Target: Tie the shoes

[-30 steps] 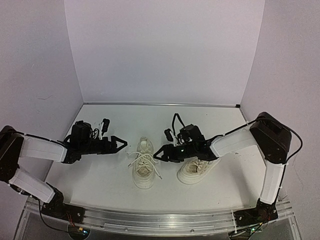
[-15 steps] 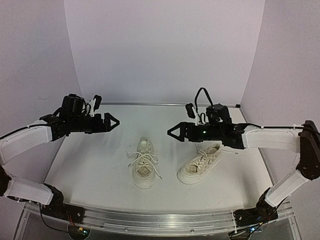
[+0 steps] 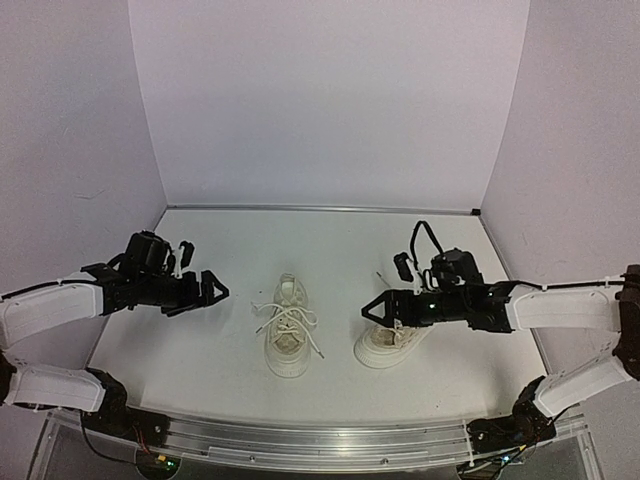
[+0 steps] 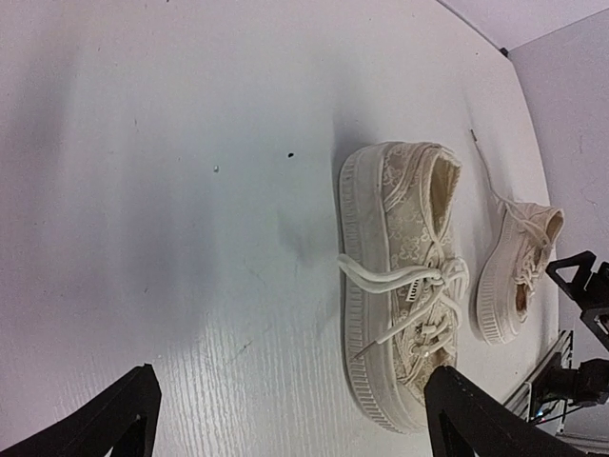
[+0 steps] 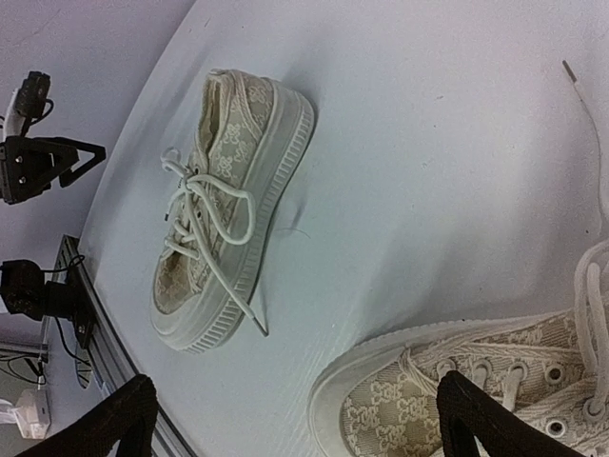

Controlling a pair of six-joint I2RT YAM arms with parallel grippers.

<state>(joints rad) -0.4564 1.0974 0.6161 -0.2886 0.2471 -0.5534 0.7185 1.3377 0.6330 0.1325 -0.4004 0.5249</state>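
Observation:
Two cream sneakers lie on the white table. The left shoe (image 3: 287,330) has its laces in a looped bow; it also shows in the left wrist view (image 4: 400,286) and the right wrist view (image 5: 224,209). The right shoe (image 3: 400,338) lies angled, with a loose lace trailing behind it (image 5: 580,105); its toe shows in the right wrist view (image 5: 476,390). My left gripper (image 3: 216,289) is open and empty, hovering left of the left shoe (image 4: 290,424). My right gripper (image 3: 370,309) is open and empty, above the right shoe's toe (image 5: 295,419).
Pale walls close the table (image 3: 190,350) at the back and both sides. A metal rail (image 3: 320,440) runs along the near edge by the arm bases. Small dark specks mark the table (image 4: 289,153).
Both arms lifted away from the shoes, then came back down. My left gripper now sits further left of the left shoe. My right gripper has shifted right, over the right shoe's toe.

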